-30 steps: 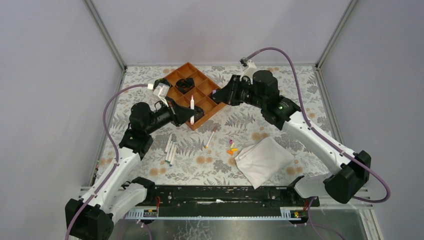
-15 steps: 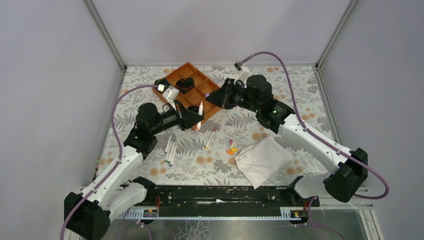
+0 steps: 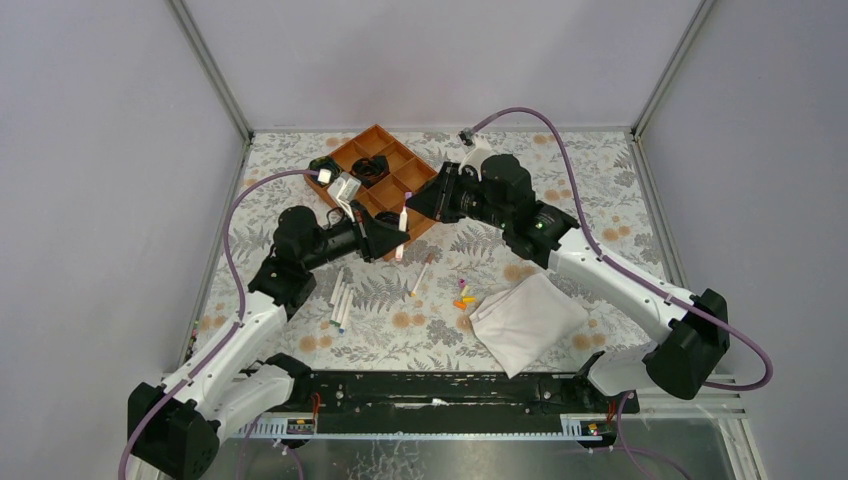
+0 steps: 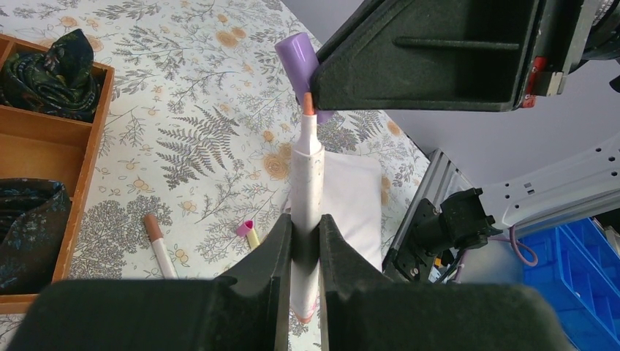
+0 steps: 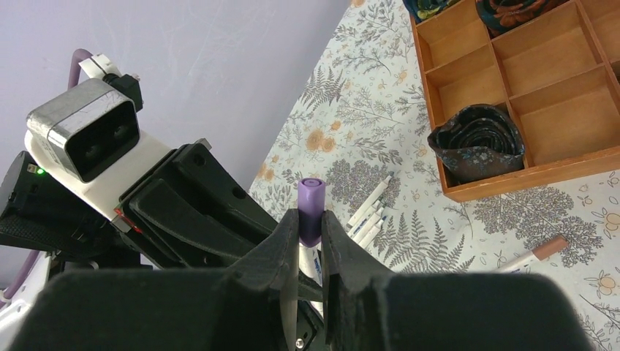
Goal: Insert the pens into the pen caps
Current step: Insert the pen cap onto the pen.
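Pens point(image 3: 339, 296) lie near wooden tray point(image 5: 545, 73) holding dark bundles point(image 5: 477, 139).

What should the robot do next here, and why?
Probably ease the purple cap onto the pen. The left claw grips the pen, the right claw grips the purple cap, and the pen's orange tip sits right at the cap in plain sight, so it isn't seated yet.

- Robot test cell in a lab, not a home: plain pale-grey panel walls point(image 3: 430, 60) close in my table on three sides, joined by silver aluminium corner posts point(image 3: 212, 70).
- A black slotted mounting rail point(image 3: 400, 385) runs along the near edge.
- The work surface wears a floral printed tablecloth point(image 3: 610, 170).
- Blue plastic storage bins point(image 4: 577, 270) sit beyond the table, seen from my left wrist.
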`<state>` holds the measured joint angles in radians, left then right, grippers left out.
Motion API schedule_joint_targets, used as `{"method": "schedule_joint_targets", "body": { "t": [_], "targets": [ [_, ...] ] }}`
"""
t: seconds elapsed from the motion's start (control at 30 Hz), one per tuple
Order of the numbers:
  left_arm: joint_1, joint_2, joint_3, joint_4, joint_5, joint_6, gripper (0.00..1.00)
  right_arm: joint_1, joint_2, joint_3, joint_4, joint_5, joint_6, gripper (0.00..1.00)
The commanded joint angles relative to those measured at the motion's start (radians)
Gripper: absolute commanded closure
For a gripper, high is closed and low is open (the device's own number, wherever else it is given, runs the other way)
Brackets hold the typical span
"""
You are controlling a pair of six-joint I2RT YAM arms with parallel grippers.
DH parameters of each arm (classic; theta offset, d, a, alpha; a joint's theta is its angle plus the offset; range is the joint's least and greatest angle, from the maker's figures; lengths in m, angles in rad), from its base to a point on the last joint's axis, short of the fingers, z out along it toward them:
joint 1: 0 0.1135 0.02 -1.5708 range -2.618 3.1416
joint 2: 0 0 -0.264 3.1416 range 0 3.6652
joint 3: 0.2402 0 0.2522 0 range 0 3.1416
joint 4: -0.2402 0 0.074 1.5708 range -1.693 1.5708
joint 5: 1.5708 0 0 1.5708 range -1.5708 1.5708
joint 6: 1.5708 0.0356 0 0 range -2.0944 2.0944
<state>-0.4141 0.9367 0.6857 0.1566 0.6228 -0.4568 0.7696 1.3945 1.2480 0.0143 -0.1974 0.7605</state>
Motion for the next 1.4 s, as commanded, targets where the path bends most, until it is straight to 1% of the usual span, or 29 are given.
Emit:
{"method": "schedule_joint_targets", "body": {
  "t": [0.0,0.37,0.8,1.37],
  "targets": [
    [-0.018,-0.004,0.03,0.04,0.015,0.023,1.0,0.013,-0.009,0.045,0.065,0.056,-0.009,1.0],
    [-0.026,0.0,0.03,0.026,-0.006,0.026,1.0,0.013,-0.008,0.063,0.068,0.084,-0.018,1.0],
    [-0.028,0.011,0.035,0.01,-0.041,0.022,1.0,0.012,-0.002,0.066,0.062,0.05,-0.022,1.0],
    [-0.028,0.012,0.036,0.011,-0.049,0.018,1.0,0.014,0.021,0.067,0.039,0.026,-0.033,1.0]
  ]
}}
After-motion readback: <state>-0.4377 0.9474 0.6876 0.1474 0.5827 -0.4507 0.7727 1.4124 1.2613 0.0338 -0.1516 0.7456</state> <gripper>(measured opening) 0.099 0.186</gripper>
